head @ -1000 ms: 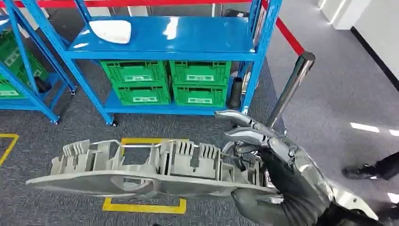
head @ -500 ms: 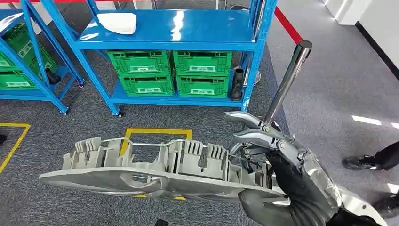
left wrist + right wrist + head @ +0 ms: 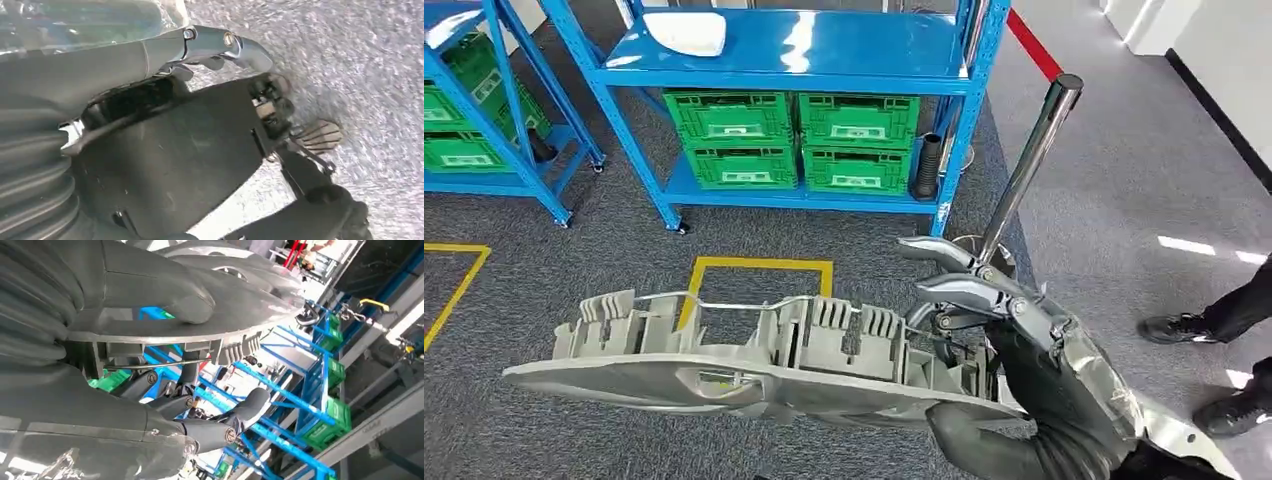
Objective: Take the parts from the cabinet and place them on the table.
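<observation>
A long grey ribbed plastic part (image 3: 754,360) hangs level over the carpet in the head view. My right hand (image 3: 1014,340) grips it at its right end, thumb under the rim and fingers over the ribbed top. The right wrist view shows the part (image 3: 200,325) clamped between the thick grey thumb (image 3: 165,295) and the darker fingers (image 3: 210,430). A white part (image 3: 686,32) lies on the top shelf of the blue cabinet (image 3: 874,75). My left hand (image 3: 200,150) hangs over the carpet with its fingers apart, holding nothing.
Green crates (image 3: 794,140) fill the cabinet's lower shelves, with a black ribbed tube (image 3: 927,167) beside them. A chrome barrier post (image 3: 1029,165) stands just beyond my right hand. A person's shoes (image 3: 1174,325) are at the right. Yellow tape (image 3: 759,265) marks the floor.
The whole picture has shifted as the camera moved: the cabinet now sits higher and further right. The grey part stays in my right hand's grip.
</observation>
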Controlling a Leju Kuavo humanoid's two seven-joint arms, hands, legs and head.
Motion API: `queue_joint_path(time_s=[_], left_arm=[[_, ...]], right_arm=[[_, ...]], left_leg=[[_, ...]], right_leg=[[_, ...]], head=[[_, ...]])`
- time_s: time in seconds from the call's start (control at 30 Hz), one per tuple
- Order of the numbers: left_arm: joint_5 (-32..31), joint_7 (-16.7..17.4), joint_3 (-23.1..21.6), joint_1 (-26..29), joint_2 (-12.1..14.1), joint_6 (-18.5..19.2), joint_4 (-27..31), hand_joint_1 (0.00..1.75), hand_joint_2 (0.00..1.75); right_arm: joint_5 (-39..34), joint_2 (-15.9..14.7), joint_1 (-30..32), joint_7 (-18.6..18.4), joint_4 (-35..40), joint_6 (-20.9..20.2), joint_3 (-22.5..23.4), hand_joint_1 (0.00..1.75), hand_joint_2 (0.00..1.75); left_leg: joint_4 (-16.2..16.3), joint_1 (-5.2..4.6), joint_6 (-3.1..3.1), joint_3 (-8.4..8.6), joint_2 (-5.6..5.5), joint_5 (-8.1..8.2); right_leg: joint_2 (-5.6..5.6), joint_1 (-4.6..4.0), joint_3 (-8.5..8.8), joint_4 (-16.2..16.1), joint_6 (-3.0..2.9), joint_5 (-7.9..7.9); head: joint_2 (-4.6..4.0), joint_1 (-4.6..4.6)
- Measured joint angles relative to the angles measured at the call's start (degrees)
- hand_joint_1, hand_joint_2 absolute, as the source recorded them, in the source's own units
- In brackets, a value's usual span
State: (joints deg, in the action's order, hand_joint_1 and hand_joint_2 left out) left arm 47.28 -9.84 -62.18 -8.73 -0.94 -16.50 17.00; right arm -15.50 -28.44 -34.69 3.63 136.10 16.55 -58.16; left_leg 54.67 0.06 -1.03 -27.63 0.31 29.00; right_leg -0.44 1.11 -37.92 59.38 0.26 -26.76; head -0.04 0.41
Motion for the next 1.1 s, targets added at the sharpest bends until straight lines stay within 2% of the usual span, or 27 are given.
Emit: queue_joint_path(time_s=[0.07, 0.1, 0.13, 0.17, 0.2, 0.23, 0.27, 0.3, 0.33, 0.43, 0.47, 0.5, 0.53, 0.6, 0.63, 0.67, 0.7, 0.77, 0.8, 0.83, 0.87, 0.93, 0.97, 1.0, 1.03, 1.07, 1.1], left_arm=[[0.0, 0.0, 0.0, -0.2, -0.1, 0.0, 0.0, 0.0, 1.75], [-0.2, 0.0, 0.0, -0.1, -0.2, 0.0, 0.0, 0.0, 1.75], [-0.3, -0.1, 0.0, -0.2, -0.2, 0.0, 0.0, 0.0, 1.75], [-0.4, -0.3, 0.0, -0.2, -0.2, 0.0, 0.0, 0.0, 1.75], [-0.5, -0.5, 0.0, -0.2, -0.2, 0.0, 0.0, 0.0, 1.75], [-0.5, -0.7, -0.1, -0.2, -0.2, 0.0, 0.0, 0.0, 1.75], [-0.7, -0.8, -0.2, -0.3, -0.2, 0.0, 0.0, 0.0, 1.75], [-0.8, -0.9, -0.3, -0.3, -0.3, 0.0, 0.0, 0.0, 1.75], [-0.9, -0.9, -0.4, -0.4, -0.3, 0.0, 0.0, 0.0, 1.75], [-0.8, -1.0, -0.9, -0.5, -0.3, 0.0, 0.0, 0.0, 1.75], [-0.7, -1.0, -1.0, -0.5, -0.2, 0.0, 0.0, 0.0, 1.75], [-0.7, -1.1, -1.1, -0.5, -0.2, 0.0, 0.0, 0.0, 1.75], [-0.7, -1.1, -1.2, -0.5, -0.2, 0.0, 0.0, 0.0, 1.75], [-0.7, -1.2, -1.3, -0.9, -0.2, 0.0, 0.0, 0.0, 1.75], [-0.7, -1.2, -1.3, -0.9, -0.2, 0.0, 0.0, 0.0, 1.75], [-0.7, -1.3, -1.3, -1.0, -0.2, 0.0, 0.0, 0.0, 1.75], [-0.6, -1.2, -1.3, -0.9, -0.2, 0.0, 0.0, 0.0, 1.75], [-0.6, -1.0, -1.4, -0.6, -0.1, 0.0, 0.0, 0.0, 1.75], [-0.6, -1.0, -1.4, -0.4, -0.1, 0.0, 0.0, 0.0, 1.75], [-0.6, -1.0, -1.4, -0.4, -0.1, 0.0, 0.0, 0.0, 1.75], [-0.6, -1.0, -1.4, -0.3, 0.0, 0.0, 0.0, 0.0, 1.75], [-0.6, -1.0, -1.4, -0.2, 0.0, 0.0, 0.0, 0.0, 1.75], [-0.6, -1.0, -1.4, -0.2, 0.0, 0.0, 0.0, 0.0, 1.75], [-0.6, -1.0, -1.4, -0.3, 0.0, 0.0, 0.0, 0.0, 1.75], [-0.6, -1.0, -1.4, -0.3, 0.0, 0.0, 0.0, 0.0, 1.75], [-0.6, -1.0, -1.4, -0.3, -0.1, 0.0, 0.0, 0.0, 1.75], [-0.6, -1.0, -1.4, -0.3, -0.2, 0.0, 0.0, 0.0, 1.75]], right_arm=[[0.0, 0.0, 0.1, 0.0, 0.0, 0.0, 0.0, 1.75, 1.75], [0.0, 0.0, 0.2, 0.0, 0.0, 0.0, 0.0, 1.75, 1.75], [0.0, 0.0, 0.3, 0.0, 0.0, 0.0, 0.0, 1.75, 1.75], [0.0, -0.1, 0.5, 0.0, 0.0, 0.0, 0.0, 1.75, 1.75], [0.1, -0.1, 0.5, 0.0, 0.0, 0.0, 0.0, 1.75, 1.75], [0.2, -0.1, 0.5, 0.1, 0.0, 0.1, 0.0, 1.75, 1.75], [0.3, -0.1, 0.5, 0.2, 0.0, 0.1, 0.0, 1.75, 1.75], [0.6, -0.1, 0.5, 0.3, 0.0, 0.1, 0.1, 1.75, 1.75], [1.1, -0.1, 0.5, 0.5, 0.0, 0.2, 0.1, 1.75, 1.75], [1.6, -0.1, 0.5, 0.7, 0.0, 0.2, 0.3, 1.75, 1.75], [1.8, -0.1, 0.6, 0.8, 0.0, 0.2, 0.3, 1.75, 1.75], [2.0, -0.1, 0.6, 0.7, 0.0, 0.2, 0.3, 1.75, 1.75], [2.1, -0.1, 0.6, 0.8, 0.0, 0.3, 0.3, 1.75, 1.75], [2.2, -0.1, 0.7, 1.0, 0.0, 0.4, 0.3, 1.75, 1.75], [2.2, -0.1, 0.9, 1.0, 0.0, 0.4, 0.3, 1.75, 1.75], [2.2, -0.1, 0.9, 1.0, 0.0, 0.4, 0.3, 1.75, 1.75], [2.2, -0.1, 0.9, 1.1, 0.0, 0.4, 0.3, 1.75, 1.75], [2.3, -0.1, 0.9, 1.1, 0.0, 0.4, 0.3, 1.75, 1.75], [2.3, -0.1, 0.9, 1.2, 0.0, 0.4, 0.3, 1.75, 1.75], [2.3, -0.1, 0.9, 1.2, 0.0, 0.4, 0.3, 1.75, 1.75], [2.4, -0.1, 0.9, 1.2, 0.0, 0.4, 0.4, 1.75, 1.75], [2.5, -0.1, 0.8, 1.2, 0.0, 0.4, 0.4, 1.75, 1.75], [2.6, -0.1, 0.8, 1.2, 0.0, 0.4, 0.5, 1.75, 1.75], [2.6, -0.1, 0.8, 1.2, 0.0, 0.4, 0.6, 1.75, 1.75], [2.6, -0.1, 0.8, 1.3, 0.0, 0.4, 0.7, 1.75, 1.75], [2.6, -0.1, 0.9, 1.3, 0.0, 0.4, 0.7, 1.75, 1.75], [2.6, -0.1, 1.0, 1.4, 0.0, 0.4, 0.7, 1.75, 1.75]], left_leg=[[0.2, -0.21, -0.55, -1.61, 0.03, -0.89], [0.2, -0.41, -0.66, -2.3, 0.03, -1.37], [0.3, -0.62, -0.73, -2.96, 0.08, -1.83], [0.3, -0.78, -0.76, -3.52, 0.1, -2.24], [0.4, -0.93, -0.75, -4.0, 0.1, -2.6], [0.6, -1.12, -0.72, -4.45, 0.1, -2.91], [0.8, -1.16, -0.63, -4.66, 0.09, -3.1], [1.1, -1.38, -0.48, -4.91, 0.08, -3.15], [1.4, -1.41, -0.27, -5.1, 0.08, -3.31], [1.6, -1.33, 0.75, -6.05, 0.19, -4.17], [2.1, -1.33, 1.01, -6.59, 0.01, -3.65], [3.6, -1.22, 1.71, -7.22, -0.15, -1.89], [7.0, -0.8, 2.22, -8.27, -0.14, 0.52], [16.2, -0.19, 2.98, -11.14, -0.13, 4.67], [19.1, 0.01, 3.25, -11.82, -0.13, 5.39], [18.9, 0.19, 3.39, -11.32, -0.09, 4.61], [16.5, 0.36, 3.47, -9.76, -0.02, 2.75], [7.3, 0.43, 3.21, -4.94, 0.81, -1.68], [4.4, 0.09, 2.85, -3.39, 2.51, -0.82], [3.8, -0.61, 2.17, -2.84, 3.04, -1.0], [3.6, -0.63, 1.85, -3.29, 2.82, -1.16], [2.8, -0.8, 1.13, -3.45, 1.87, -0.73], [1.6, -0.46, 0.6, -3.25, 1.26, -1.03], [1.4, -0.2, 0.12, -3.22, 0.83, -1.41], [1.4, -0.14, -0.15, -3.45, 0.34, -1.59], [1.4, -0.16, -0.33, -3.66, -0.25, -1.71], [1.4, -0.22, -0.42, -3.73, -0.63, -1.76]], right_leg=[[0.01, 0.02, -2.42, 8.6, 0.05, -6.89], [0.01, -0.01, -3.39, 12.7, 0.1, -8.37], [0.0, -0.01, -3.76, 15.7, 0.08, -7.91], [0.0, -0.03, -3.21, 16.3, -0.05, -5.94], [-0.01, -0.1, -1.59, 14.7, -0.32, -3.68], [-0.02, -0.28, 1.49, 10.3, -0.77, -1.71], [-0.05, -0.61, 5.34, 4.7, -1.4, -1.16], [-0.17, -1.1, 8.83, -0.4, -2.09, -2.56], [-0.24, -1.01, 10.08, -2.6, -2.04, -3.38], [-0.16, -1.2, 9.73, -3.9, -2.39, -3.73], [-0.48, -0.45, 9.7, -4.4, -2.68, -3.22], [-0.46, -0.51, 9.59, -4.4, -2.91, -3.02], [-0.74, -0.45, 9.44, -4.3, -3.13, -2.91], [-1.28, -0.48, 9.18, -4.0, -3.18, -2.88], [-1.63, -0.46, 9.02, -3.7, -3.17, -2.89], [-2.04, -0.43, 8.84, -3.4, -3.09, -2.96], [-2.33, -0.4, 8.64, -3.1, -2.94, -3.08], [-3.09, -0.39, 8.62, -2.6, -2.59, -3.42], [-3.43, -0.44, 8.58, -2.5, -2.41, -3.57], [-3.88, -0.63, 8.23, -2.4, -2.03, -3.48], [-4.38, -0.68, 8.19, -2.4, -1.75, -3.33], [-5.59, -0.65, 7.95, -2.5, -1.18, -3.11], [-5.66, -0.86, 7.85, -2.3, -0.74, -3.61], [-3.12, -0.56, 7.34, -1.3, -0.44, -4.61], [-1.04, -0.49, 5.79, 1.9, -0.41, -6.64], [-0.12, -0.45, 3.43, 6.9, -0.34, -8.98], [0.05, -0.45, 1.93, 10.0, -0.3, -10.16]], head=[[0.0, 1.03], [0.0, 1.36], [0.0, 1.54], [0.0, 1.65], [0.0, 1.73], [0.0, 1.95], [0.0, 1.97], [0.0, 1.88], [0.0, 1.78], [0.0, 2.04], [0.0, 2.04], [0.0, 1.73], [0.0, 1.29], [0.0, 1.03], [0.0, 0.84], [0.0, 0.68], [0.0, 0.57], [0.0, 0.35], [0.0, 0.18], [0.0, 0.0], [0.0, 0.07], [0.0, -0.08], [0.0, -0.08], [0.0, 0.27], [0.0, 0.44], [0.0, 0.75], [0.0, 0.84]])
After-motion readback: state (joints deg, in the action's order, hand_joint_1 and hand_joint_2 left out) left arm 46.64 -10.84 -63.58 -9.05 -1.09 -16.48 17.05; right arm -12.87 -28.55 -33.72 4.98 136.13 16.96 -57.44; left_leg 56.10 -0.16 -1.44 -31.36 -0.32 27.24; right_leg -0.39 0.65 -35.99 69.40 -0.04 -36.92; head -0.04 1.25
